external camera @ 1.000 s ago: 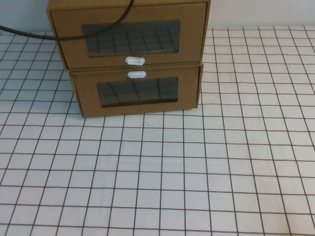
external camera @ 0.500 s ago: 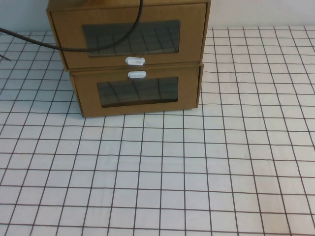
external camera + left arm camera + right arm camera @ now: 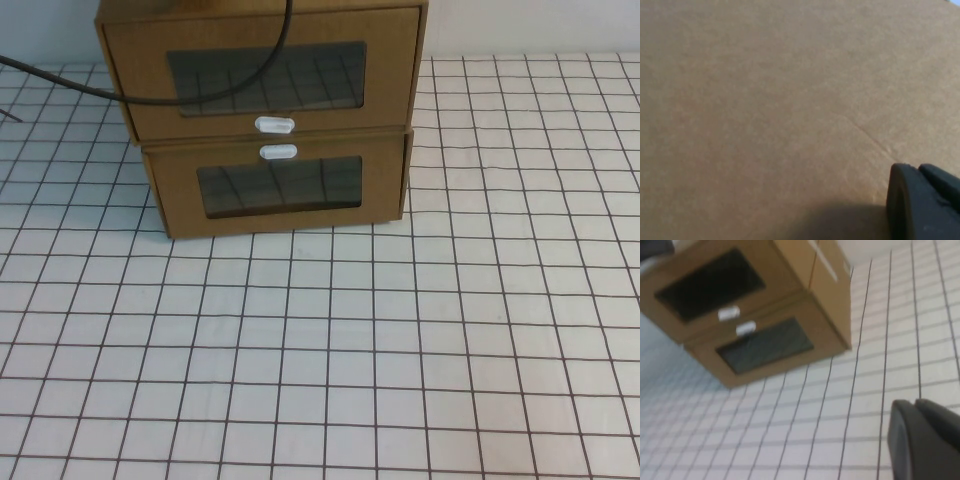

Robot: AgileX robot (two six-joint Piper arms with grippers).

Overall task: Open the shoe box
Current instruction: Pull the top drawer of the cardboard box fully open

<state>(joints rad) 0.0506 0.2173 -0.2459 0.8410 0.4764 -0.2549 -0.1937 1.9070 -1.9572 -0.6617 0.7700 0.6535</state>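
Two shoe boxes, the upper box (image 3: 390,70) stacked on the lower box (image 3: 380,185), stand shut at the table's (image 3: 400,350) far edge, left of centre, a cable (image 3: 150,99) draped across the upper front. The left gripper (image 3: 922,200) hovers close against cardboard, and its grip cannot be told. The right gripper (image 3: 922,435), clenched and empty, hangs above the table, apart from the boxes.

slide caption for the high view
Two closed shoe boxes stacked on checked cloth, cable across the upper; off-frame, left gripper near cardboard, right gripper shut over cloth
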